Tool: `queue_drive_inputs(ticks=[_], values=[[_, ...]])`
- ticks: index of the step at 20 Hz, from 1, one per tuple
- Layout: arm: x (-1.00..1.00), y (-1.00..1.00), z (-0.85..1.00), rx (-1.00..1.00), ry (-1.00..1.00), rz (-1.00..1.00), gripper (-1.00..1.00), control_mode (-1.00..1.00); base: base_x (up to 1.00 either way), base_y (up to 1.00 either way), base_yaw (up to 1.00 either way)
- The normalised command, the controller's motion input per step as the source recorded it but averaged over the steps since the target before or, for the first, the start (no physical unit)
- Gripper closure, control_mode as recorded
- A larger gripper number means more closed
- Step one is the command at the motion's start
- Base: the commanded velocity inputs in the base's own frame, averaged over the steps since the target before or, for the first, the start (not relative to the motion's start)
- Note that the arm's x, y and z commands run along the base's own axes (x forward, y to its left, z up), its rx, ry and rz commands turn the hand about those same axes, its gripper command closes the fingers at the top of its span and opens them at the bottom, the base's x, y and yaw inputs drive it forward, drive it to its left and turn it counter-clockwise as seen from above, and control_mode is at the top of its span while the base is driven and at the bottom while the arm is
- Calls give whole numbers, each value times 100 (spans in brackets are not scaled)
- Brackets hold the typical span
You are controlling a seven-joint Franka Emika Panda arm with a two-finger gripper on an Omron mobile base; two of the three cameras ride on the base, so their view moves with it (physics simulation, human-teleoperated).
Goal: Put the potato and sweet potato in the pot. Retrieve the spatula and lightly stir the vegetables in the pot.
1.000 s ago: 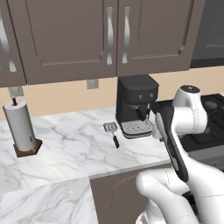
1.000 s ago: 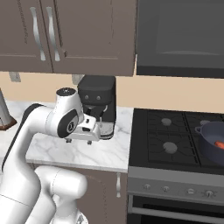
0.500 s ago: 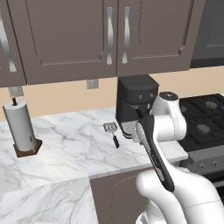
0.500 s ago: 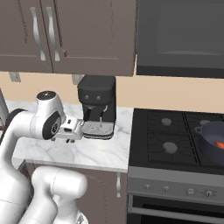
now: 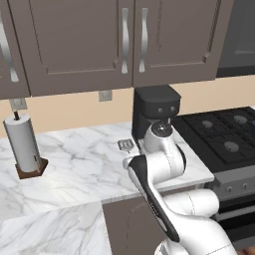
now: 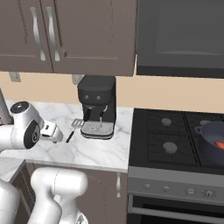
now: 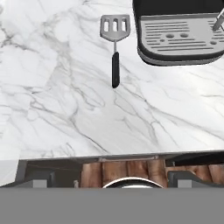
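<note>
The spatula [image 7: 115, 43] lies flat on the marble counter with its slotted silver head toward the wall and its black handle toward the counter's front edge. It is also visible just left of the coffee machine, as the spatula [image 6: 74, 129] and the spatula [image 5: 125, 145]. My gripper [image 7: 116, 178] hovers over the counter's front edge, short of the handle, open and holding nothing. My gripper [image 6: 56, 133] is left of the spatula. The dark pot [image 6: 211, 139] sits on the stove at the far right with the orange-red sweet potato [image 6: 220, 144] inside. The potato is in view.
A black coffee machine [image 6: 97, 107] stands against the wall right of the spatula, and its drip tray [image 7: 179, 37] is close to the spatula's head. A paper towel holder [image 5: 24, 147] stands at the far left. The stove [image 6: 175, 144] adjoins the counter on the right.
The arm has swung left from in front of the coffee machine and dropped lower, bringing the hand over the counter left of the spatula. The jaws stayed open.
</note>
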Motion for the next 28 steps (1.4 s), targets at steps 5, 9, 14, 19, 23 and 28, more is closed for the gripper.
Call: queue_drive_inputs(ticks=[5,9,14,19,23,28], values=[[44,0,19,0,20,0,-100,-100,0,0,0],[79,-10,0,0,34,1,-100,-100,0,0,0],[80,-4,-1,0,35,0,-100,-100,0,0,0],[19,0,-21,0,12,0,-100,-100,0,0,0],[0,0,-32,1,12,0,-100,-100,0,0,0],[24,1,-60,0,7,0,-100,-100,0,0,0]])
